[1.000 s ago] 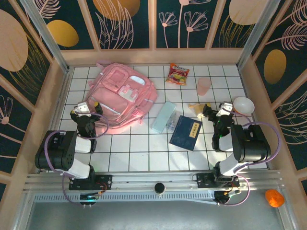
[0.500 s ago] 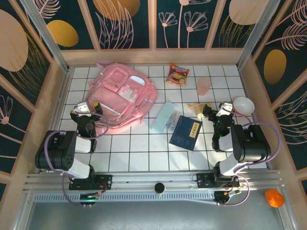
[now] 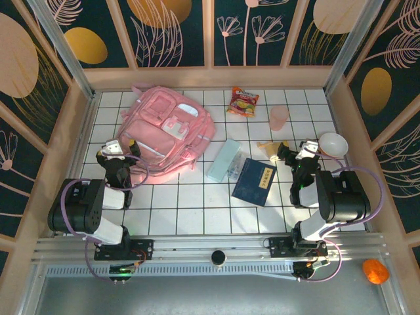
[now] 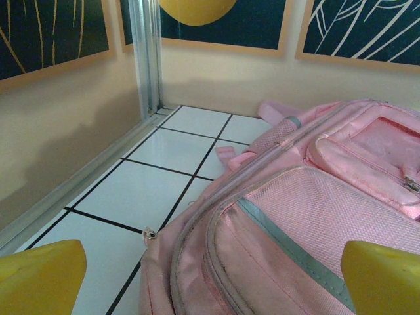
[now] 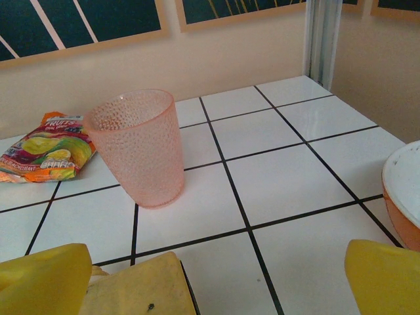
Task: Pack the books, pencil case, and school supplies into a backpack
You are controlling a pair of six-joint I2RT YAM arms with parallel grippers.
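Observation:
The pink backpack (image 3: 167,131) lies flat at the table's back left. My left gripper (image 3: 118,154) stands open at its near left corner; in the left wrist view the backpack (image 4: 308,216) lies between and beyond the open left gripper (image 4: 211,275). The navy book (image 3: 254,181) rests mid-table with the pale blue-green pencil case (image 3: 223,159) just left of it. The small pale yellow school supplies item (image 3: 269,149) lies beside my open right gripper (image 3: 298,152). From the right wrist, the yellow item (image 5: 138,289) sits low left, near the empty right gripper (image 5: 215,279).
A snack packet (image 3: 243,102) and a pink cup (image 3: 279,117) stand at the back right; the cup (image 5: 138,147) is ahead and to the left of the right gripper. A white bowl (image 3: 333,144) sits by the right wall. Wooden walls enclose the tiled table.

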